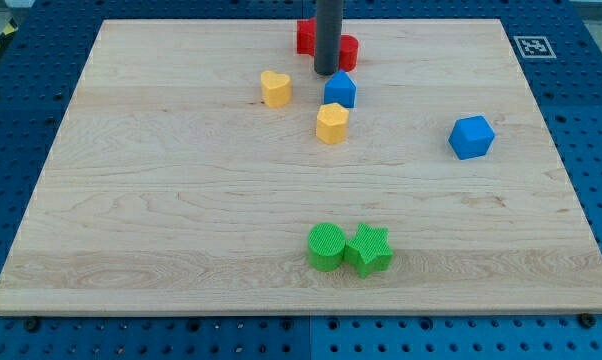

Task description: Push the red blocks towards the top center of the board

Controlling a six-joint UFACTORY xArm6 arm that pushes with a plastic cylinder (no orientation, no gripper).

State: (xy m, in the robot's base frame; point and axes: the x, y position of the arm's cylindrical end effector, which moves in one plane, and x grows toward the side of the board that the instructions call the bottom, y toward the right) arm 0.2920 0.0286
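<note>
Rod down at the view's top centre, my tip [326,72] planted right in front of the red blocks [306,37], partly hiding them near the tabletop's [161,200] top edge. No end effector jaws here, just the bare rod. A blue block [340,90] sits just below-right of the tip.

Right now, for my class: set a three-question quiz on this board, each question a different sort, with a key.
1. True or false: my tip touches the green blocks.
2. How many yellow blocks are there? A) one B) two C) three
3. Fill in: the red blocks lie at the view's ____ centre.

Key: 1. False: the green blocks sit near the view's bottom, far from it. 2. B: one yellow block left of the other. 3. Top, partly behind the rod.
</note>
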